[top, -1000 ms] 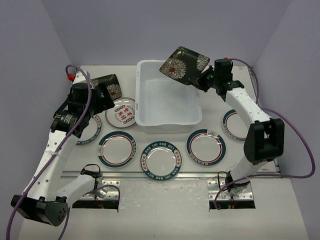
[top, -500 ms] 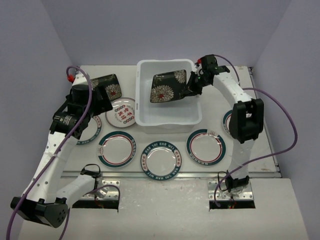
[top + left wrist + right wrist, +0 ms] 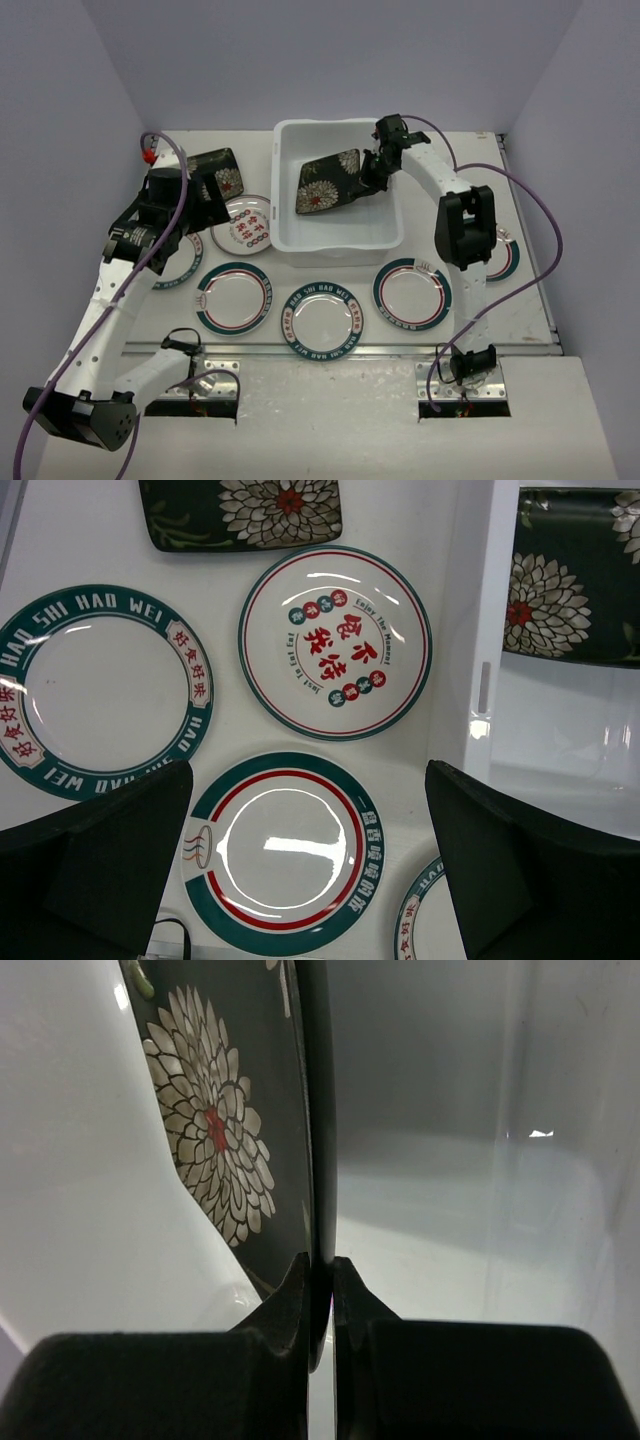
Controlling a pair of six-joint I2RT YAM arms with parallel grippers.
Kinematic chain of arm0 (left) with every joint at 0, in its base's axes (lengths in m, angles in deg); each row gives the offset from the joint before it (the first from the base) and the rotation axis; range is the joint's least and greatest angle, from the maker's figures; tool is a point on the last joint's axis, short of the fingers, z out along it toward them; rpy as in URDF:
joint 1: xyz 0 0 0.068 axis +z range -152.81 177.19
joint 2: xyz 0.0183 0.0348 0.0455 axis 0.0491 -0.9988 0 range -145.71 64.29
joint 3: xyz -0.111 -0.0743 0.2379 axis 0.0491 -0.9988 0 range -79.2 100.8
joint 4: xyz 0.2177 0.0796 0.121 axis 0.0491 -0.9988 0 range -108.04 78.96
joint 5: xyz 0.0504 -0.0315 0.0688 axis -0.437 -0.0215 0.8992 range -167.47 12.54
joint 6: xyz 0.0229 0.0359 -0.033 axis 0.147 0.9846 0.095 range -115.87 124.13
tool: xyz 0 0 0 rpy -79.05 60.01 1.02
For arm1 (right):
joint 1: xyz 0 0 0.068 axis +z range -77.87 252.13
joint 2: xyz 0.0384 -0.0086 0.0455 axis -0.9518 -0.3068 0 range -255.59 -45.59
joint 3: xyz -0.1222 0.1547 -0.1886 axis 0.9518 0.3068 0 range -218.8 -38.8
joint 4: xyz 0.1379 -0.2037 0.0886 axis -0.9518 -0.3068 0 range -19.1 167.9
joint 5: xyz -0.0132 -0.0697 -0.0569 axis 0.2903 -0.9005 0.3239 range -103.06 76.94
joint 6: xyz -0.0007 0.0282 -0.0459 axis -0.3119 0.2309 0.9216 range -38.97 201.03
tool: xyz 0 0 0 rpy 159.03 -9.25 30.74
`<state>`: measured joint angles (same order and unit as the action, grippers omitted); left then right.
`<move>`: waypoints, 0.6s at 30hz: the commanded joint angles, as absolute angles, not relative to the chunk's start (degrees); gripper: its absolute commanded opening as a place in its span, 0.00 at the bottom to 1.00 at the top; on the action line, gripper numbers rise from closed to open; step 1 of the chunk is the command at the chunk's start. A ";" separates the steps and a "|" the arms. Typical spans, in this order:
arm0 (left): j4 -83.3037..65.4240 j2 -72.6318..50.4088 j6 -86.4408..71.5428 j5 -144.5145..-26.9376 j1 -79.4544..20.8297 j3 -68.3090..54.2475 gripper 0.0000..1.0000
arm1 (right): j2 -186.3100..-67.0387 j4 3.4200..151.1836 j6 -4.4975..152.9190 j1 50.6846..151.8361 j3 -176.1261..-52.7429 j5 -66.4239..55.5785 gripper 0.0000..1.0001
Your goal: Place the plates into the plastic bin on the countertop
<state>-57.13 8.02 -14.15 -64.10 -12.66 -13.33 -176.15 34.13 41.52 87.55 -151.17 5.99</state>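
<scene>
Dropping into the plastic bin, the right claw is pinching the tilted square black floral plate above the floor; the left claw is gaping open

"HAO SHI HAO WEI" is lettered in white on the teal rim of a large round plate, with Chinese characters alongside. Red Chinese characters are printed at the middle of a smaller plate, ringed by fine English wording, partly legible as "Enjoy the Moment". White Chinese characters are carried on the rim of a third plate.
</scene>
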 commanded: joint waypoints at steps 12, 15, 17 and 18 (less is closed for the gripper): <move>-57.04 7.58 -14.10 -64.28 -13.18 -14.22 1.00 | -176.83 38.26 42.92 88.74 -165.47 -0.26 0.80; -56.41 4.94 -15.29 -63.57 -13.12 -14.99 1.00 | -174.48 37.63 43.94 88.74 -166.64 -2.62 0.95; -56.62 2.31 -16.48 -62.42 -12.91 -14.60 1.00 | -172.21 38.10 44.68 88.76 -166.24 -3.35 0.99; -56.83 0.64 -17.79 -61.93 -12.50 -13.84 1.00 | -171.57 37.83 45.23 88.83 -166.58 -3.22 0.99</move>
<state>-57.78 5.80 -14.56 -64.19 -12.64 -14.77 -179.56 36.29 42.45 88.73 -163.90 0.14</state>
